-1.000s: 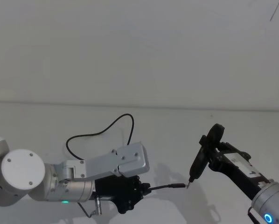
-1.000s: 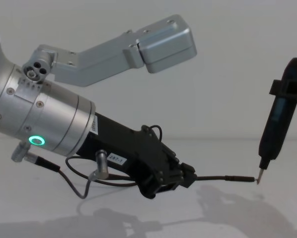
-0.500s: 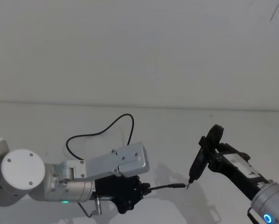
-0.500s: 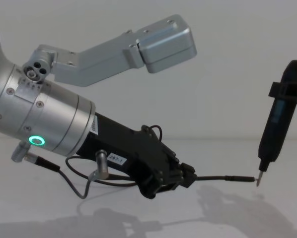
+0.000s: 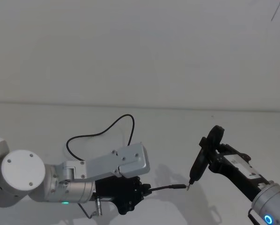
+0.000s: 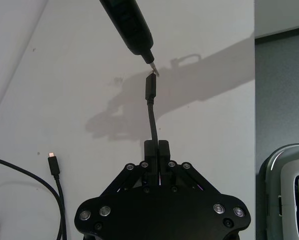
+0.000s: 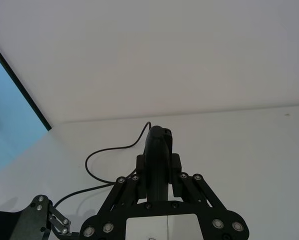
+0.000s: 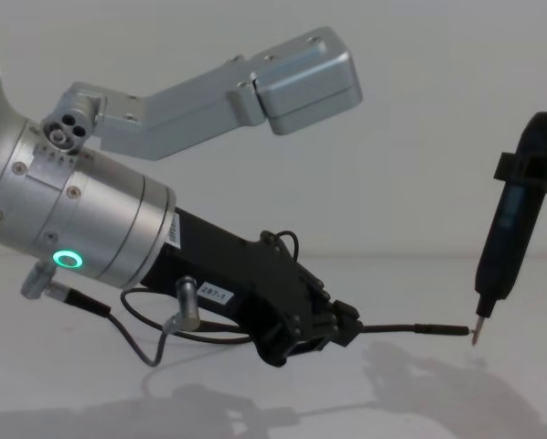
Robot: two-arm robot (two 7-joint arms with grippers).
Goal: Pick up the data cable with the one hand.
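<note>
Black left tool [image 8: 339,326] pinches data cable [image 5: 99,132]; left wrist view reveals its loose plug [image 6: 53,165]

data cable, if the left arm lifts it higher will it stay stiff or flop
The data cable likely flops overall: its free length lies on the table in a loose curved loop. The short stretch past the left end effector, shut on it, juts out nearly straight toward the pen-like tool, so it seems stiff over short spans. Thin, so probably light.

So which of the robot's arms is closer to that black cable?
Left. The left gripper has its jaws shut on the data cable; the right gripper holds a pen-like tool by its body.
</note>
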